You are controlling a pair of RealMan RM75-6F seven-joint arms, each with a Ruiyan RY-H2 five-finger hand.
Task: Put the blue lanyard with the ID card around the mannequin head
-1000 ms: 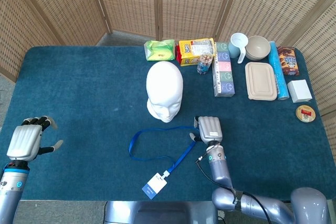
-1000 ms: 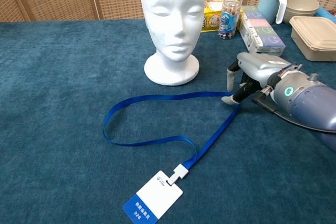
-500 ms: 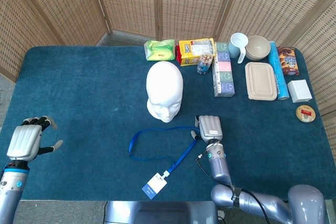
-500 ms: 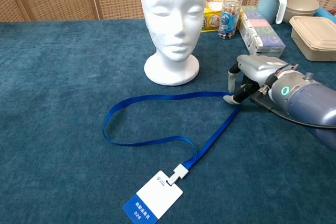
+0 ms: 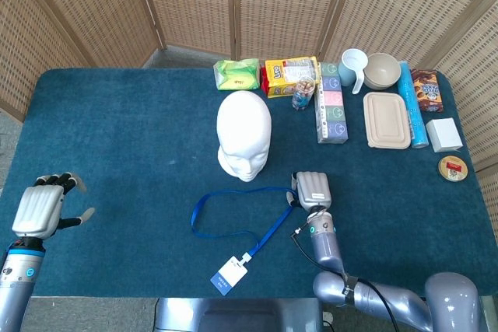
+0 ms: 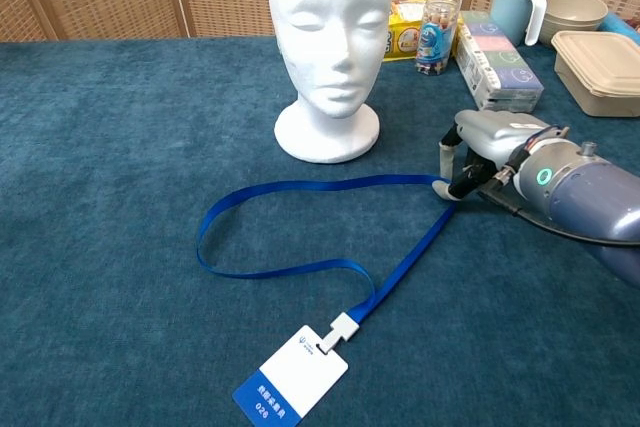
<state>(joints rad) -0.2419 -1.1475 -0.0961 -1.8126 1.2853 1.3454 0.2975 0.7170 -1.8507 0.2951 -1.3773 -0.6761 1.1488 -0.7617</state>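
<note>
The white mannequin head (image 5: 243, 134) (image 6: 330, 37) stands upright mid-table, facing me. In front of it the blue lanyard (image 5: 249, 191) (image 6: 330, 185) lies flat in a loop, and its white ID card (image 5: 227, 275) (image 6: 290, 380) rests near the front edge. My right hand (image 5: 313, 190) (image 6: 490, 137) sits at the loop's right bend, palm down, with the thumb and a finger meeting on the strap there. My left hand (image 5: 37, 211) hovers at the table's left front corner with fingers spread and nothing in it; it is outside the chest view.
Along the back stand a green packet (image 5: 237, 74), a yellow packet (image 5: 289, 75), a small jar (image 5: 303, 92) and a pastel box (image 5: 331, 103). A mug (image 5: 354, 68), bowl (image 5: 382, 70) and lidded lunch box (image 5: 387, 120) are at the back right. A wicker screen stands behind the table.
The right hand's fingers have drawn together onto the lanyard's right bend. The lanyard, card and left hand have not moved.
</note>
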